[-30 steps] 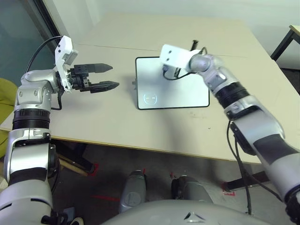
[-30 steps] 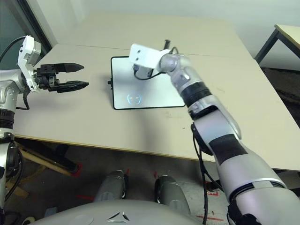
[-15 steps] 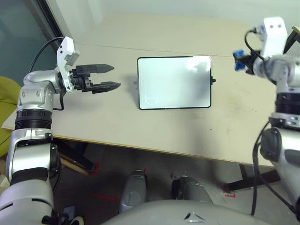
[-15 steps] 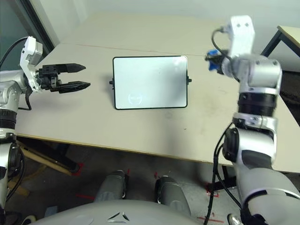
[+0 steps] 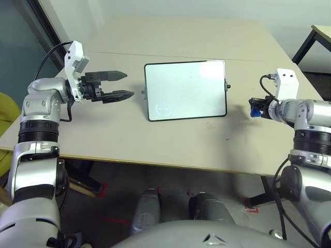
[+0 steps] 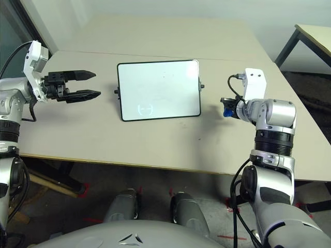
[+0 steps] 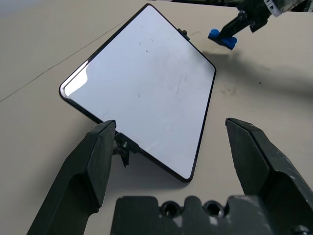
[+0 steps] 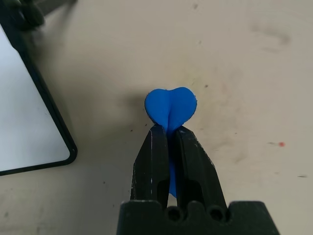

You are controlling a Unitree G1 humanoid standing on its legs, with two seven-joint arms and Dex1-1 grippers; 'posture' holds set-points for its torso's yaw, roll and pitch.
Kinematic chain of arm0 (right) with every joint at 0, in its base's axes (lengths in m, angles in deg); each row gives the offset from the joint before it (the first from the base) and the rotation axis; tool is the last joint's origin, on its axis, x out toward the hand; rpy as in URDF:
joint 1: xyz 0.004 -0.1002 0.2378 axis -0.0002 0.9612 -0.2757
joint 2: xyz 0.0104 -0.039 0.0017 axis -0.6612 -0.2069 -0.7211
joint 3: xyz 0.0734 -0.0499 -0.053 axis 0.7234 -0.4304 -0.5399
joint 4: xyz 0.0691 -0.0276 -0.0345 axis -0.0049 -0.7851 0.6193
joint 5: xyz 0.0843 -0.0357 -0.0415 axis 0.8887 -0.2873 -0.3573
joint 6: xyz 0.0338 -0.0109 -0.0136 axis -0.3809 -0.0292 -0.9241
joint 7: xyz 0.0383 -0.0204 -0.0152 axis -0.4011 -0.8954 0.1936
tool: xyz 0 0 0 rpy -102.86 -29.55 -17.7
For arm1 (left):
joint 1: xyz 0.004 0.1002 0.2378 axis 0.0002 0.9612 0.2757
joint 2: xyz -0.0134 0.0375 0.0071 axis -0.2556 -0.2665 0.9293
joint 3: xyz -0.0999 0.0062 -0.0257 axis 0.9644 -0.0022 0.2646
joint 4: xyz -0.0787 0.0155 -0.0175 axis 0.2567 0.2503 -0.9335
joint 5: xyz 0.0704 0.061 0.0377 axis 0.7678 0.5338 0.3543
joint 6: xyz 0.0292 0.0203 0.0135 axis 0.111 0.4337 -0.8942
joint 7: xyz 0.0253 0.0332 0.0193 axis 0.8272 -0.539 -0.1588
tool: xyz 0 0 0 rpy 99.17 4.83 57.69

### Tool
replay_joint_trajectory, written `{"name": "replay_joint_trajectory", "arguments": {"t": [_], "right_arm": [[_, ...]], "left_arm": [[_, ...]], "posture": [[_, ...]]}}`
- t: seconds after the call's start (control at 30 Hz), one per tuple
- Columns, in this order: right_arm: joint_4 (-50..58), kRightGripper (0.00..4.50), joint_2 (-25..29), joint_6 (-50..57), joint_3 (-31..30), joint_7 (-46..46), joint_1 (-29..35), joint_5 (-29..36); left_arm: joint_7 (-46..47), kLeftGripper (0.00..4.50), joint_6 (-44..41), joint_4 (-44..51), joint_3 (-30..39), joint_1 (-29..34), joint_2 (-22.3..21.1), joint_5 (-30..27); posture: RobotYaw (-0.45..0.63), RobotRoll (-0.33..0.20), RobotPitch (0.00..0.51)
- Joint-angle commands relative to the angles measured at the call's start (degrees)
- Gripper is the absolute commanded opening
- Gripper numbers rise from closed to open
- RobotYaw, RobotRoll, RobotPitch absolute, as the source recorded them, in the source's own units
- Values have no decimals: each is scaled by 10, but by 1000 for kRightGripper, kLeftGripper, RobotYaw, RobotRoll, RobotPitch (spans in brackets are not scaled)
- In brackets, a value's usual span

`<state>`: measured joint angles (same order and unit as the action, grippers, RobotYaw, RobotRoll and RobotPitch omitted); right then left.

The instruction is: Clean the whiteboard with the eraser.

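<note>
Right of the whiteboard (image 5: 185, 90), off its frame and above bare table, the right gripper (image 8: 169, 128) has its two black fingers pinched tight on the eraser (image 8: 170, 106); the soft blue block is squeezed so that its free end bulges past the fingertips in two lobes. Eraser sits close beside the board's near right corner, not touching it; it hangs just above the table. Left of the board, the left gripper (image 5: 118, 85) hangs over the table with its fingers spread apart and nothing between them, tips aimed at the board's left edge and short of it. Board stands tilted, mid-table, slightly skewed, black frame, rounded corners, a faint round logo (image 5: 164, 109) in its near left corner, small black tabs on the left and right edges; surface glossy, a few faint specks and hairline marks, no bold strokes seen. Table (image 5: 155, 139) is pale beige, matte, lightly scuffed and stained right of the board, with a seam running across beyond the board. Beyond the table: a white wall, a dark glass panel on the left, part of a second table (image 6: 313, 36) on dark legs at far right. Count: one board, one eraser, two grippers, two tables.
</note>
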<state>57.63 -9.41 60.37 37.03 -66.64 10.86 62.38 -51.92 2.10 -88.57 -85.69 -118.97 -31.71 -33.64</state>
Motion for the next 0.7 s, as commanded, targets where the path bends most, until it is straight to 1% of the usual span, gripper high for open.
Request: {"name": "replay_joint_trajectory", "arguments": {"t": [0.03,0.1,0.13,0.27,0.3,0.33,0.43,0.5,0.53,0.6,0.63,0.67,0.7], "right_arm": [[-38,16,2,-20,-5,16,-2,5],[-51,16,4,-29,-11,22,0,5],[-56,327,4,-29,-12,22,1,7],[-46,1674,13,-17,-18,15,-2,19],[-39,2148,15,-12,-17,13,-4,24],[-30,2509,20,-7,-17,10,-6,28],[16,3703,61,17,-34,-16,-12,43],[43,4484,97,-4,-55,-39,-10,45],[53,4484,111,-24,-55,-47,-10,48],[61,4484,119,-91,-27,-57,-8,60],[57,4484,113,-160,-4,-66,0,72],[44,4484,109,-247,8,-76,14,73],[31,4484,107,-310,13,-84,24,72]], "left_arm": [[1,4500,-4,13,-1,7,-2,1],[2,4500,-4,14,0,8,-2,1],[3,4500,-5,15,1,9,-2,1],[3,4500,-6,15,2,10,-4,0],[3,4500,-6,15,2,10,-4,0],[3,4500,-7,16,3,9,-5,-1],[5,4500,-8,14,8,6,-8,-2],[9,4500,-4,7,13,0,-11,-2],[13,4500,-2,1,17,-5,-13,-2],[23,4500,5,-11,26,-14,-18,-1],[35,4500,17,-21,33,-18,-18,2],[51,4500,30,-32,41,-23,-17,4],[61,4500,40,-40,46,-26,-15,6]], "posture": [[238,0,0],[242,0,0],[243,0,0],[240,0,0],[240,0,0],[238,0,0],[238,0,0],[234,0,0],[231,0,0],[229,0,0],[230,0,0],[233,0,0],[235,0,0]]}}
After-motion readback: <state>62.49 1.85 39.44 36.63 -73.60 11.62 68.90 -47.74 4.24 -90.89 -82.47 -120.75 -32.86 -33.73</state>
